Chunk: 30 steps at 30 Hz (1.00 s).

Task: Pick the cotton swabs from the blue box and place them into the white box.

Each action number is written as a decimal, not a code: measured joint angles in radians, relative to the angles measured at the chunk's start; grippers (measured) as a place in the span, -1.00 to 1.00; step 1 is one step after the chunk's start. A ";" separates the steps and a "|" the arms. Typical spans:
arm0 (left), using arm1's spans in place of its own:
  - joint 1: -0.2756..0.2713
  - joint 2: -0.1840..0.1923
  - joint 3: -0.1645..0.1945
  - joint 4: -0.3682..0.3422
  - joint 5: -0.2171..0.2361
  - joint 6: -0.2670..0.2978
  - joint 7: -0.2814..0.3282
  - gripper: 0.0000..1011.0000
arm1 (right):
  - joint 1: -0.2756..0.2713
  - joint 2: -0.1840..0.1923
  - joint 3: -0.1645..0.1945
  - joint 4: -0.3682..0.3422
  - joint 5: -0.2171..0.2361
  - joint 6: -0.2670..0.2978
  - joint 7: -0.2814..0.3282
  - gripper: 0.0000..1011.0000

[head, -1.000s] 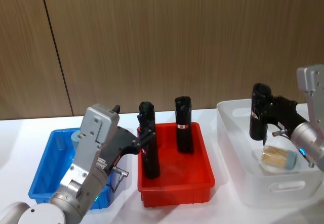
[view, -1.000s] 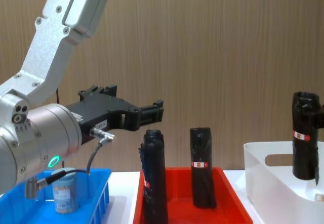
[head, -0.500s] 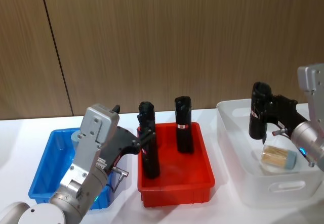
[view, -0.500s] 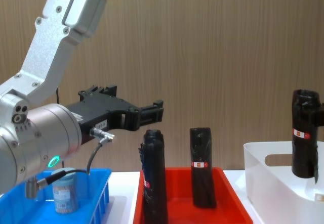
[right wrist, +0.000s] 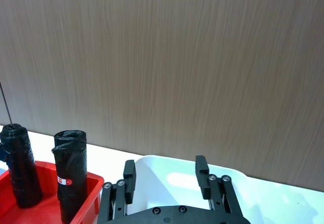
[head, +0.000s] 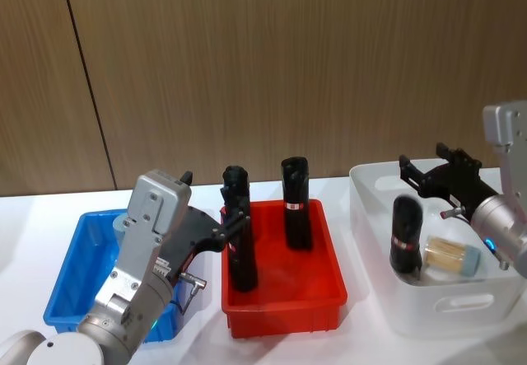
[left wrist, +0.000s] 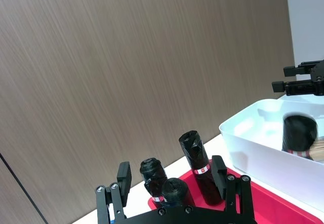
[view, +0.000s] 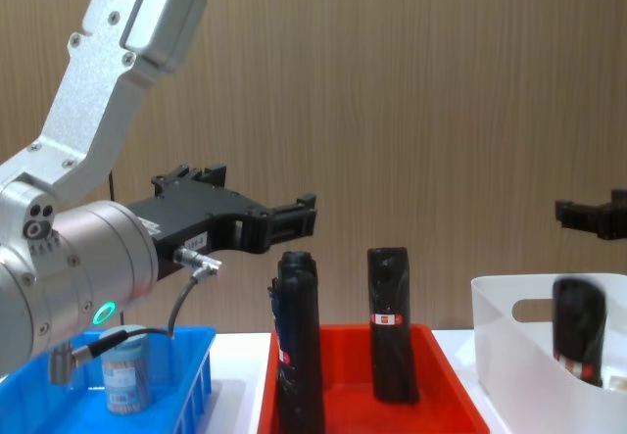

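**Both grippers empty; black cylinder in white box beside a swab jar**

Nearest the robot, left arm's grey forearm fills the lower left of the head view. Left gripper (head: 233, 219) hangs above the gap between the blue box (head: 76, 287) and the red crate (head: 284, 299), fingers spread wide, holding nothing; in the left wrist view the two fingers (left wrist: 123, 176) stand well apart with the crate's cylinders between them farther off.

Blue box sits at the table's left. One jar of cotton swabs (view: 126, 371) stands upright inside it, pale lid on top, partly hidden by the left arm in the head view.

Red crate in the middle, just beside the blue box. Three black cylinders stand upright in it: two close together at its left side, another (head: 296, 204) farther back, two of them with red-white labels.

White box (head: 461, 311) at the right, near the red crate. Inside: a fourth black cylinder (head: 405, 237) near the box's left wall, roughly upright, blurred in the chest and left wrist views. Just beside it a second cotton swab jar (head: 453, 257) lies on its side, lid toward the right.

Right gripper (head: 430, 171) is above the white box's back half, fingers open wide, empty, apart from the cylinder below. Wood-panel wall (head: 263, 68) behind.
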<state>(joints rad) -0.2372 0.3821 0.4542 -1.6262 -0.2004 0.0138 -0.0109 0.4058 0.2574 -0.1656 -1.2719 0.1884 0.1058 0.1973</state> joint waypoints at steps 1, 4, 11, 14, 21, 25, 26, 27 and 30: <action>0.000 0.000 0.000 0.000 0.000 0.000 0.000 0.99 | 0.000 0.000 0.000 -0.001 0.001 0.000 0.001 0.47; 0.000 0.000 0.000 0.000 0.000 0.000 0.000 0.99 | 0.000 0.000 0.000 -0.002 0.001 0.000 0.002 0.60; 0.000 0.000 0.000 0.000 0.000 0.000 0.000 0.99 | -0.001 0.000 0.001 -0.005 0.002 0.000 0.006 0.97; 0.000 0.000 0.000 0.000 0.000 0.000 0.000 0.99 | -0.001 0.000 0.001 -0.006 0.002 -0.001 0.007 0.98; 0.000 0.000 0.000 0.000 0.000 0.000 0.000 0.99 | -0.002 0.000 0.001 -0.008 0.002 -0.001 0.009 0.98; 0.000 0.000 0.000 0.000 0.000 0.000 0.000 0.99 | -0.002 0.000 0.001 -0.008 0.002 -0.001 0.009 0.98; 0.000 0.000 0.000 0.000 0.000 0.000 0.000 0.99 | -0.003 0.000 0.001 -0.008 0.002 -0.001 0.009 0.98; 0.000 0.000 0.000 0.000 0.000 0.000 0.000 0.99 | -0.003 0.000 0.001 -0.008 0.002 -0.001 0.009 0.98; 0.000 0.000 0.000 0.000 0.000 0.000 0.000 0.99 | -0.003 0.000 0.001 -0.009 0.002 -0.001 0.009 0.98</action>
<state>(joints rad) -0.2371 0.3821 0.4542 -1.6262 -0.2004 0.0139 -0.0109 0.4029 0.2574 -0.1644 -1.2807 0.1902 0.1051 0.2066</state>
